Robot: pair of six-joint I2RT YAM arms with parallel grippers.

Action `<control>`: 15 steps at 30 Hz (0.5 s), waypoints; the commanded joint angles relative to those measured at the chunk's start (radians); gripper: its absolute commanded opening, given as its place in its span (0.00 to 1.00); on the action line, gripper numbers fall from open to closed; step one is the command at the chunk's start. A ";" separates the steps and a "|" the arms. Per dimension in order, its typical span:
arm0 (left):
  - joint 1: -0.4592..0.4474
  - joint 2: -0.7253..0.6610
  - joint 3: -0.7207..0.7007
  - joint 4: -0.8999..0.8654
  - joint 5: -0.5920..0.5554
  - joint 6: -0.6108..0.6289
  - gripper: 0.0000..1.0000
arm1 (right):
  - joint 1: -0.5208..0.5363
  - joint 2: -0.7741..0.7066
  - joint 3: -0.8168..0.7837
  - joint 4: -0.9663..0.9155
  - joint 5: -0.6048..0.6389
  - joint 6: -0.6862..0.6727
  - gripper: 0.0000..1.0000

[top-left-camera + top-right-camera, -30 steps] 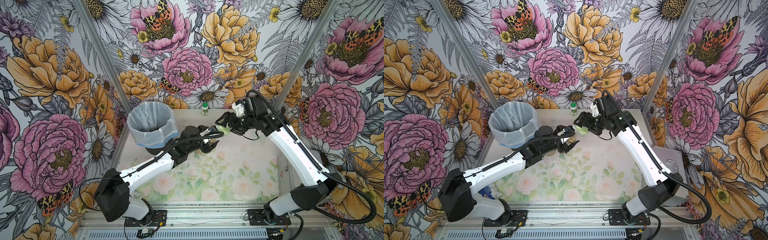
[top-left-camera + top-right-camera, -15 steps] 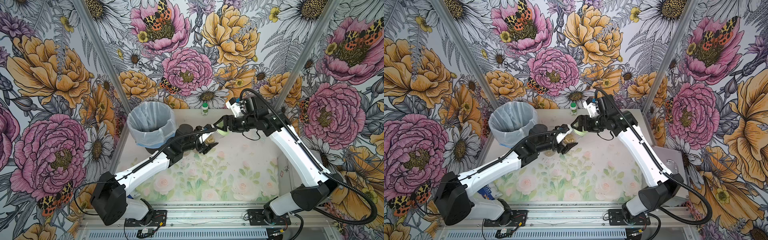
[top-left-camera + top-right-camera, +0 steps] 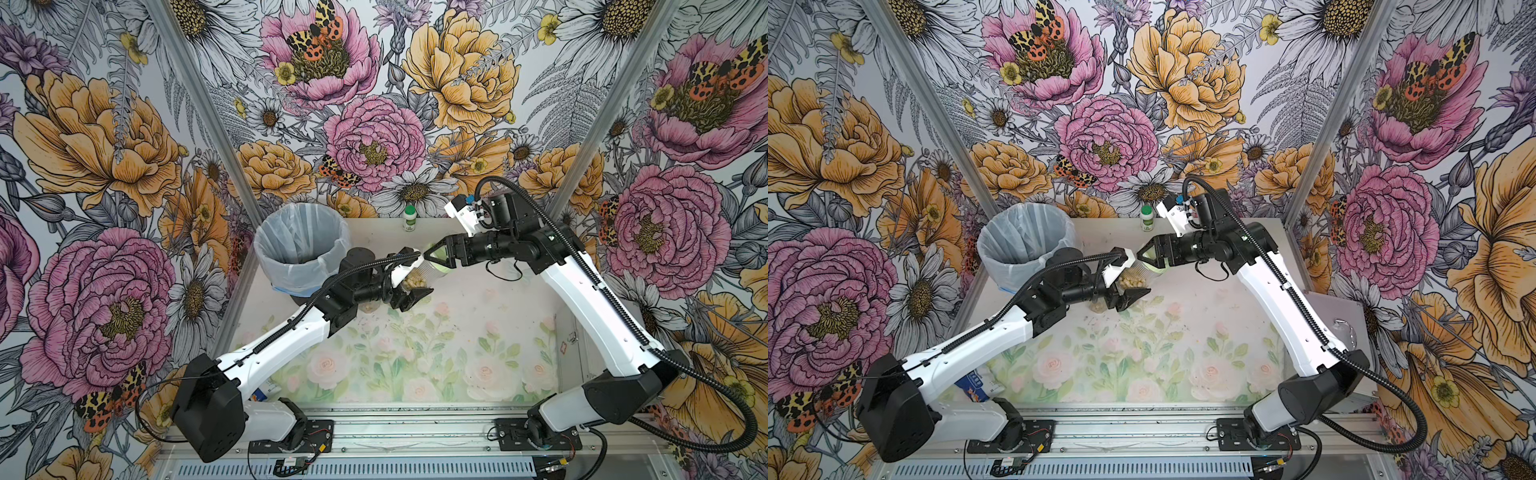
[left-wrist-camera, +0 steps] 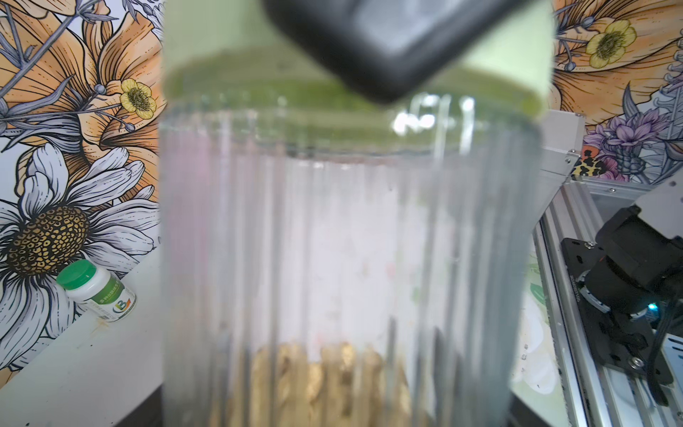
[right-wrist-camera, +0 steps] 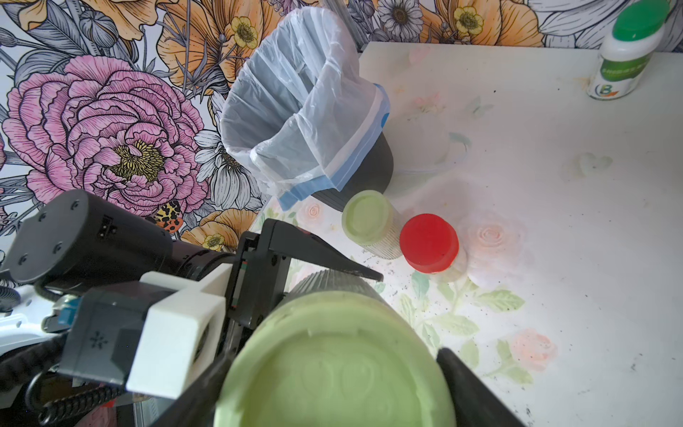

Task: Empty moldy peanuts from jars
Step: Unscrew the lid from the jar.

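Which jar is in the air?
The ribbed clear glass jar in the left gripper; the other green-lidded jar and the red-lidded jar stand on the table.

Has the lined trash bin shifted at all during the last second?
No. The trash bin keeps the same spot in the back corner, equally far from the white bottle.

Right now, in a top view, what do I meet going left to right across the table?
Lined bin → jar holding peanuts → right arm. The white bottle shares the jar's span, so I leave it out.
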State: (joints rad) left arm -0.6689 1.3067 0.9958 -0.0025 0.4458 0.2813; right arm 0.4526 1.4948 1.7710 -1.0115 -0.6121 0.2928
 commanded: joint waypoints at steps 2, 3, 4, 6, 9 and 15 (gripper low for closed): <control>0.017 -0.078 0.009 0.194 0.047 -0.048 0.31 | 0.006 -0.022 -0.029 -0.055 0.004 -0.048 0.82; 0.018 -0.077 0.008 0.194 0.048 -0.047 0.31 | 0.006 -0.024 -0.031 -0.055 -0.002 -0.051 0.82; 0.020 -0.078 0.009 0.194 0.048 -0.049 0.31 | 0.006 -0.025 -0.031 -0.053 -0.012 -0.050 0.82; 0.020 -0.074 0.007 0.198 0.050 -0.049 0.31 | 0.007 -0.028 -0.033 -0.053 -0.037 -0.052 0.83; 0.021 -0.074 0.004 0.207 0.050 -0.050 0.30 | 0.007 -0.033 -0.034 -0.053 -0.051 -0.053 0.84; 0.028 -0.080 -0.002 0.215 0.050 -0.054 0.28 | 0.006 -0.045 -0.038 -0.051 -0.097 -0.061 0.86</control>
State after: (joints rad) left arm -0.6559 1.2881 0.9867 0.0452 0.4805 0.2550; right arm 0.4534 1.4734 1.7458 -1.0210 -0.6788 0.2565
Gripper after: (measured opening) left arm 0.835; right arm 0.862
